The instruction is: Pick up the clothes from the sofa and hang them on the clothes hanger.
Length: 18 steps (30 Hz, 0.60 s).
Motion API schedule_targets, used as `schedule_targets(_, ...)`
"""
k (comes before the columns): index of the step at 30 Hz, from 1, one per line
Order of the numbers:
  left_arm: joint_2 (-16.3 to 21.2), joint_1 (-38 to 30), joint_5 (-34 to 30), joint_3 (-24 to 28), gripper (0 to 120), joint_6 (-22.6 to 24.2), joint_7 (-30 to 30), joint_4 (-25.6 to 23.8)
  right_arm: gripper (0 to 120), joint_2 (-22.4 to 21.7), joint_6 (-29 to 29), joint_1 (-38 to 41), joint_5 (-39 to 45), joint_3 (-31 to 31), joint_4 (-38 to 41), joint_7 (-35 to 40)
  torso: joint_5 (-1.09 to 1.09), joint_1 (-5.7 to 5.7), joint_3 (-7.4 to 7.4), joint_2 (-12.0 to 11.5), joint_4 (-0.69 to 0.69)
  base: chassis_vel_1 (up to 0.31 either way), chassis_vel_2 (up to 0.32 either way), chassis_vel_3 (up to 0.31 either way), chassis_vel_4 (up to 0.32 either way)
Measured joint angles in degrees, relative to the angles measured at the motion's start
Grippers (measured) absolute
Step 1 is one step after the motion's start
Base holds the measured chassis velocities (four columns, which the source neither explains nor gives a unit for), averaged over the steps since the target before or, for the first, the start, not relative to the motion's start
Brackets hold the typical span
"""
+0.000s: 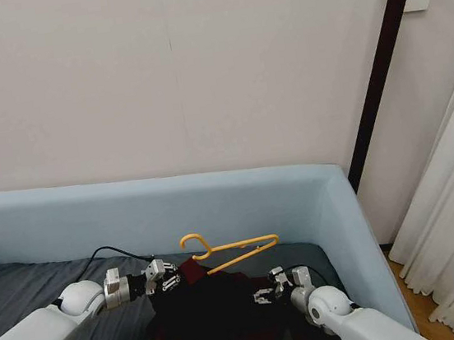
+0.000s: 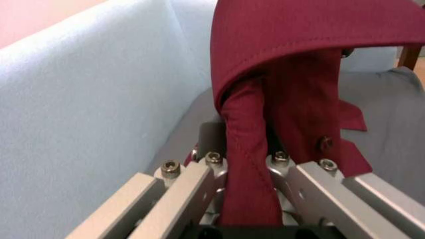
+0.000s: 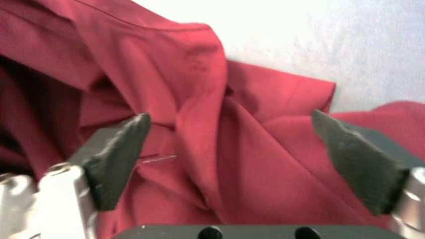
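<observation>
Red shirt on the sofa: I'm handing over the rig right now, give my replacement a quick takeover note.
Left gripper: shut on an edge fold of the shirt.
Right gripper: open, just above the shirt, gripping nothing.
Shirt lies crumpled on the sofa seat; yellow hanger has one arm inside the shirt, by the left gripper.
Done: one grip taken. Left: second grip, lift, put shirt on hanger.

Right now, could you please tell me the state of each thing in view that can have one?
red shirt: crumpled on the sofa, not hung.
yellow hanger: partly inside the shirt's top, hooked on nothing.
left gripper: shut on the shirt's folded edge.
right gripper: open, just over the shirt.
</observation>
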Motion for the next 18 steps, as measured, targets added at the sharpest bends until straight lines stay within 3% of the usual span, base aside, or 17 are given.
schedule_targets(4, 0.15, 0.06, -0.09, 0.0, 1, -0.01, 0.07, -0.03, 77, 1.24, -0.3, 0.33, -0.26, 0.59, -2.68, -0.52, 0.01, 0.0, 0.0, 0.0, 0.0, 0.0, 0.0, 0.0, 0.0)
schedule_targets(7, 0.23, 0.44, -1.76, 0.0, 1, -0.12, 0.4, -0.22, 62, 2.56, -1.14, 0.55, 0.46, 1.79, -4.5, -0.73, 0.01, 0.0, 0.0, 0.0, 0.01, 0.0, 0.0, 0.0, 0.0)
schedule_targets(18, -0.51, 0.19, -1.6, 0.25, 1, -0.24, 1.1, 0.65, 23, 2.04, -1.99, -0.64, 0.09, 1.38, -2.55, -2.66, 0.01, 0.0, -0.01, 0.0, 0.0, 0.0, 0.0, 0.0, 0.0)
